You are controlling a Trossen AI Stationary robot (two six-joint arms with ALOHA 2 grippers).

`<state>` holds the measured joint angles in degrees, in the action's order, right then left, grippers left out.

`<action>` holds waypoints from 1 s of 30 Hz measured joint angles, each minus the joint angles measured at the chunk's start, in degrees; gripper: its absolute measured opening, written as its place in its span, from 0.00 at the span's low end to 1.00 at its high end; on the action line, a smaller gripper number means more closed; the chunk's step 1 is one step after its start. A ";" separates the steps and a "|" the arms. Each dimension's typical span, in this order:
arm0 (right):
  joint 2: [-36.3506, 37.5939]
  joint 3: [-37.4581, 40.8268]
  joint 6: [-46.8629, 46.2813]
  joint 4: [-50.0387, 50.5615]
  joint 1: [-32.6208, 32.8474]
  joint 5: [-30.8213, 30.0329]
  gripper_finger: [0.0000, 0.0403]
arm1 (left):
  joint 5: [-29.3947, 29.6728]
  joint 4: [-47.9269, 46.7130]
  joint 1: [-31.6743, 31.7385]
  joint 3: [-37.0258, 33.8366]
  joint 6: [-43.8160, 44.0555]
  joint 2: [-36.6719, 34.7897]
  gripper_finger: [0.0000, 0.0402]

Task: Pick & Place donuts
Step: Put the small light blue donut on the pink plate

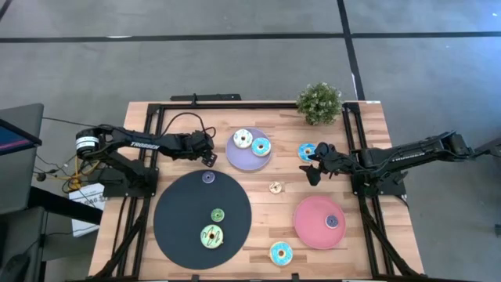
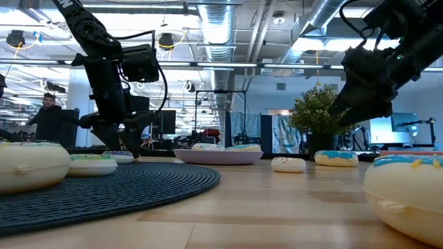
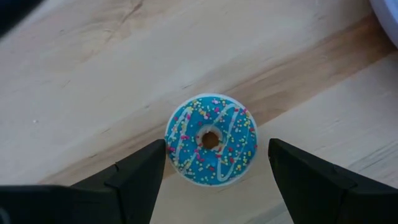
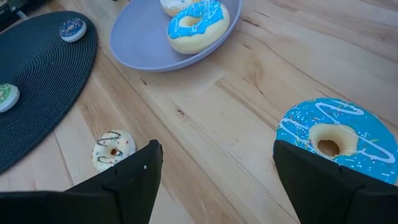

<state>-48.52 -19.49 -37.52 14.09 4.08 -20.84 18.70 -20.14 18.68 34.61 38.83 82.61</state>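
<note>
My left gripper (image 1: 208,158) is open and points down at the wood between the black mat (image 1: 180,235) and the lavender plate (image 1: 235,160). In the left wrist view its fingers (image 3: 140,177) stand on either side of a small blue sprinkled donut (image 3: 211,140) lying flat on the wood. The gripper hides this donut in the high view. My right gripper (image 1: 315,163) is open and raised above the table in the low view (image 2: 360,104). It is beside a large blue donut (image 1: 307,151), which lies on the wood just outside one finger (image 4: 311,180).
The lavender plate holds a white donut (image 1: 243,139) and a blue donut (image 1: 261,146). The black mat holds three donuts (image 1: 211,236). A pink plate (image 1: 309,227) holds a small purple donut (image 1: 331,221). A small cream donut (image 1: 275,187) and a blue donut (image 1: 281,253) lie on the wood. A potted plant (image 1: 319,102) stands at the far edge.
</note>
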 joint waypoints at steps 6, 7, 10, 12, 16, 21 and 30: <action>-0.01 0.00 0.00 0.00 0.00 0.00 0.74 | 0.02 0.00 0.00 0.00 0.00 0.00 0.69; 0.00 0.00 -0.01 0.00 0.00 0.00 0.74 | 0.00 0.00 0.00 0.00 0.00 0.00 0.68; 0.00 0.00 -0.02 0.00 0.00 0.00 0.74 | -0.03 0.02 0.00 0.00 -0.07 0.00 0.63; -0.01 0.00 -0.02 0.00 0.01 0.00 0.74 | -0.45 0.14 0.01 0.00 -0.53 0.00 0.60; 0.01 0.00 -0.02 0.00 0.00 0.00 0.74 | -0.52 0.17 0.00 0.00 -0.63 0.00 0.55; 0.00 0.00 -0.02 0.00 0.00 0.02 0.74 | -0.55 0.16 0.00 0.00 -0.61 0.00 0.53; 0.01 0.00 -0.04 0.00 0.02 1.35 0.74 | -0.63 0.37 0.00 0.00 -0.15 0.00 0.53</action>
<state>-48.52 -19.49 -37.56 14.09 4.10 -19.49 18.06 -19.77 18.68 34.61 38.68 82.61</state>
